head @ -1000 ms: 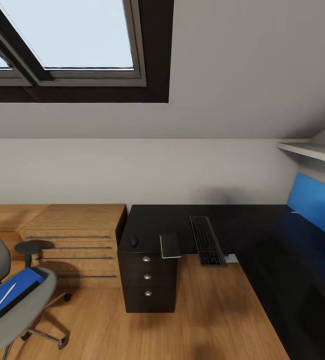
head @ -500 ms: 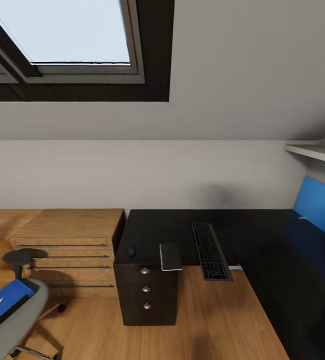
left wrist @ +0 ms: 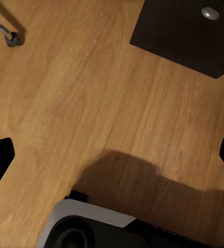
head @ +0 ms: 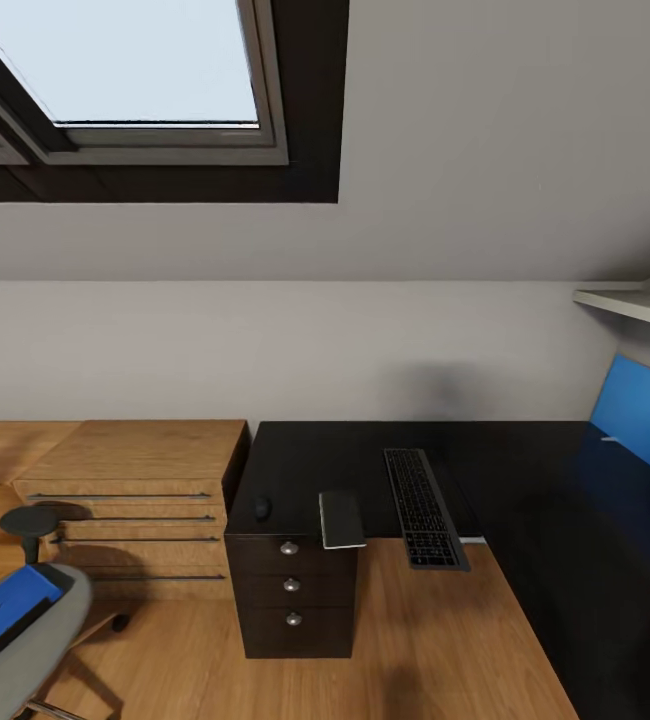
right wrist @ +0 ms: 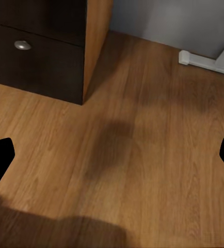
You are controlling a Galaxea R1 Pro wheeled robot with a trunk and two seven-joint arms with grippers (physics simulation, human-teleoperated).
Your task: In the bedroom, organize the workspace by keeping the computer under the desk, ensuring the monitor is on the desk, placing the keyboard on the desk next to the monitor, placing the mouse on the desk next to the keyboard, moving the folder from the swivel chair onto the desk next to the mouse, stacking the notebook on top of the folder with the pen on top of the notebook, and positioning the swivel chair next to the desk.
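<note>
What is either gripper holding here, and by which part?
Nothing is held. The left gripper and right gripper both hang open over bare wood floor, with only floor between their fingertips. The folder lies on the swivel chair.

Glossy black bench, smooth, catching a blue reflection; floor is light wood with a soft satin grain; low drawer unit in matching oak, thin dark metal pulls; dark pedestal drawers matt, with small shiny metal knobs; keyboard matt dark keys; swivel chair seat in grey cloth; folder smooth bright blue.
</note>
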